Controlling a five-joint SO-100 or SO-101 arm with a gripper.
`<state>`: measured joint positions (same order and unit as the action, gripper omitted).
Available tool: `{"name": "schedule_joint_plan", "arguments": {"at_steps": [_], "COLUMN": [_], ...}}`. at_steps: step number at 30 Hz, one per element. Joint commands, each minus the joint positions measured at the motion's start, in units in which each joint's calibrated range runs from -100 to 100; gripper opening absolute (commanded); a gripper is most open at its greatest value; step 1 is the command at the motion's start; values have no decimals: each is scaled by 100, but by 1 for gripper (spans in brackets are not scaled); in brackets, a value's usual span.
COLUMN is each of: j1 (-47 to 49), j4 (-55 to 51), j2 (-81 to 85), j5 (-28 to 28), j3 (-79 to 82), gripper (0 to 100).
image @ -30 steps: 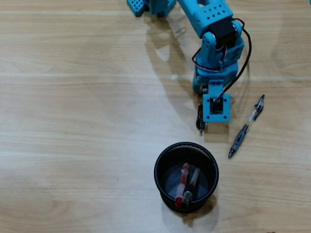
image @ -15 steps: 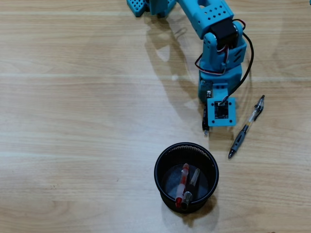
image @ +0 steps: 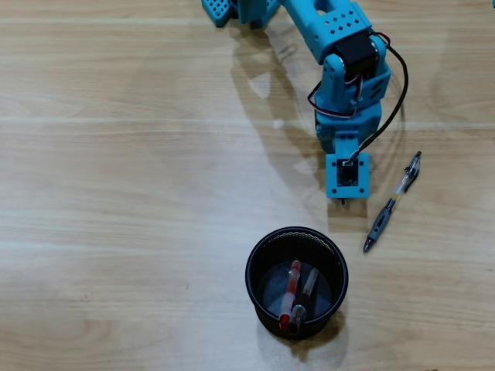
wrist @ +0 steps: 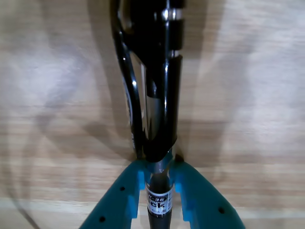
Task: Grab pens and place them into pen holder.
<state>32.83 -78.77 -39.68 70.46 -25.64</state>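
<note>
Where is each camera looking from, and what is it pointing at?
Overhead view: sits above the table, looking straight down; it shows the blue arm, the pen holder with two pens inside, and a grey-grip pen lying loose.
Wrist view: rides on the arm, looking along the gripper toward the wooden table; the teal fingers show at the bottom, clamped on a black pen.
Shared: both show the table and the arm's gripper end; the held pen is clear only in the wrist view.

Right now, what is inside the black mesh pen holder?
Inside the pen holder lie a red pen and a black pen, leaning side by side. Their lowest tips hide behind the near wall.
</note>
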Motion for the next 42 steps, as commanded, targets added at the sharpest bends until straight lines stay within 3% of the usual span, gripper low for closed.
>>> {"name": "schedule_joint_plan", "arguments": {"at_steps": [1, 15, 32, 42], "j1": [-251, -1175, -1568, -1796], "j4": [-356, -246, 3918, 6979], "j2": [549, 2078, 2231, 1560], "j5": [-25, -836, -1747, -1768], "j3": [-413, -2223, -1924, -603], "gripper": [2, 2, 2, 2]}}
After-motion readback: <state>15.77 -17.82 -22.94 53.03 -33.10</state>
